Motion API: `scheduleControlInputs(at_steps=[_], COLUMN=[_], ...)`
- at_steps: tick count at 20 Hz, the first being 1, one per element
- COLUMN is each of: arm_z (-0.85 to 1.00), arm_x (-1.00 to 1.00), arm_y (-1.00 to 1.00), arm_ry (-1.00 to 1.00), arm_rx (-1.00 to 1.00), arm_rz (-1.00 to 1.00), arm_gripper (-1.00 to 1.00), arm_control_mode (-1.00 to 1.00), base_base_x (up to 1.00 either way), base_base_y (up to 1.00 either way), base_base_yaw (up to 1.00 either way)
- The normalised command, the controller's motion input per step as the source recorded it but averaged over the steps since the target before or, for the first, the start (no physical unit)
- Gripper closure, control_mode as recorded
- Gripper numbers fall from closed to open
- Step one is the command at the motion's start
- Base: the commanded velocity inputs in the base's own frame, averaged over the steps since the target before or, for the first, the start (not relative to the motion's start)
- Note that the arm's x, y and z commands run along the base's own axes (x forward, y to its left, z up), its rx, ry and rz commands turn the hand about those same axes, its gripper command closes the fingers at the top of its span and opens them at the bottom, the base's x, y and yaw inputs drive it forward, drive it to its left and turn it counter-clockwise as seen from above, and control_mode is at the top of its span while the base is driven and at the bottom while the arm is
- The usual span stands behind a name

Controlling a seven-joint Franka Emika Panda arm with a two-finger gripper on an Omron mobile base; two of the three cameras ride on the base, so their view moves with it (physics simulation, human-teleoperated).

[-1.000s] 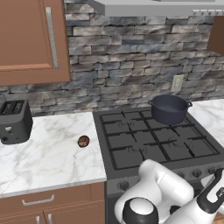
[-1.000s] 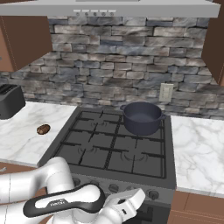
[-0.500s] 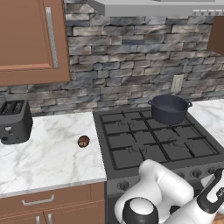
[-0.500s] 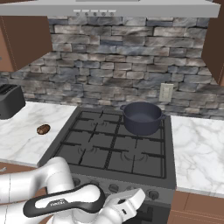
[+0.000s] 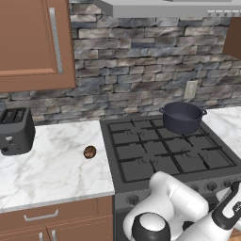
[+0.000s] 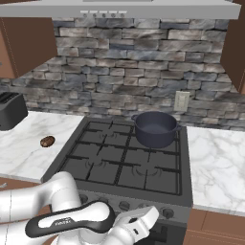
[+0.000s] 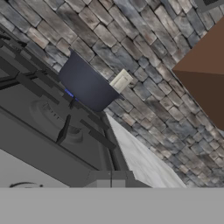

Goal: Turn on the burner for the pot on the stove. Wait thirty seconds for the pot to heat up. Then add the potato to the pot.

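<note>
We see a toaster (image 5: 15, 130) at the counter's (image 5: 52, 174) left end and an outlet (image 6: 181, 101) on the stone wall behind the stove (image 6: 125, 162). The pot (image 6: 155, 128) sits on the back right burner; the potato (image 5: 89, 151) lies on the counter left of the stove. Our gripper (image 6: 143, 225) hangs low before the knobs (image 6: 167, 213); we cannot tell its opening. No writing is legible.

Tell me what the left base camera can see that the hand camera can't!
Left base view alone: the potato on the white counter, a black toaster and a wooden cabinet door. Hand view alone: the stove's right front corner from close up. Both share the pot on the back right grate, the stone wall and the outlet.
</note>
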Motion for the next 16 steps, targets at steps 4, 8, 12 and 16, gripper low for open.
scheduleControlInputs(at_steps=[4, 8, 12, 16], arm_z=[0.0, 0.0, 0.0, 0.0], arm_x=[0.0, 0.0, 0.0, 0.0], arm_y=[0.0, 0.0, 0.0, 0.0], arm_ry=[0.0, 0.0, 0.0, 0.0], arm_rx=[0.0, 0.0, 0.0, 0.0], arm_rz=[0.0, 0.0, 0.0, 0.0], arm_gripper=[1.0, 1.0, 1.0, 1.0], arm_control_mode=[-1.0, -1.0, -1.0, -1.0], base_base_x=[0.0, 0.0, 0.0, 0.0], base_base_y=[0.0, 0.0, 0.0, 0.0], base_base_yaw=[0.0, 0.0, 0.0, 0.0])
